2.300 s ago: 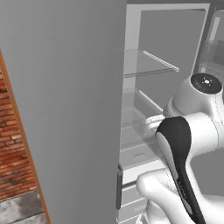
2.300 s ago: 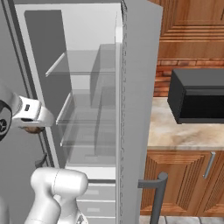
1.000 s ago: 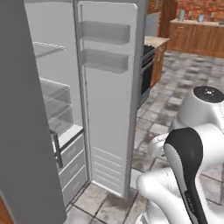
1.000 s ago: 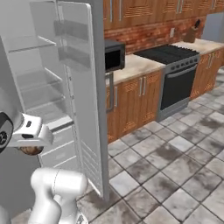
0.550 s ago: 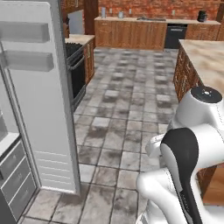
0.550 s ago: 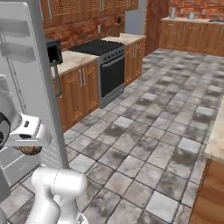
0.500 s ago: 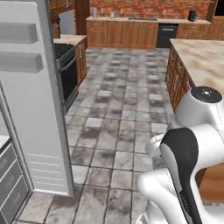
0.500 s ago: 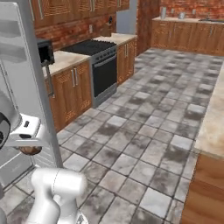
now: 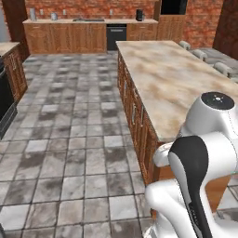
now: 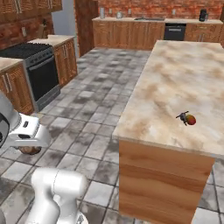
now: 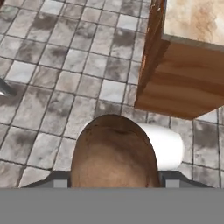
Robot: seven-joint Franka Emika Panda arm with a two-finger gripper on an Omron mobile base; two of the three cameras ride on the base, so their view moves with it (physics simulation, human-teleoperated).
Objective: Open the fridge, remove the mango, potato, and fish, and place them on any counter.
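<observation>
Potato (image 11: 113, 153): brown, rough-skinned lump, pinched between the fingers (image 11: 59, 180), whose dark tips show at either side of it in the hand view. In the right base view it appears as a brown shape (image 10: 29, 150) under the white hand, low at the near left, over the tiled floor (image 9: 69, 139). Held low and close to the body, probably to carry it steadily while the base faces the island.

Counter (image 10: 175, 78): long marbled beige top on a wooden base, ahead and to the right. Its near corner also appears at the upper right of the hand view.

Mango (image 10: 190, 119): small red-orange fruit, resting on the counter near its near edge.

Fish (image 10: 182, 116): slim dark shape lying just beside the mango, touching or nearly so; likely both set down there as finished items.

Remaining step, by judgement: lift the potato onto the counter, probably near the other two.
</observation>
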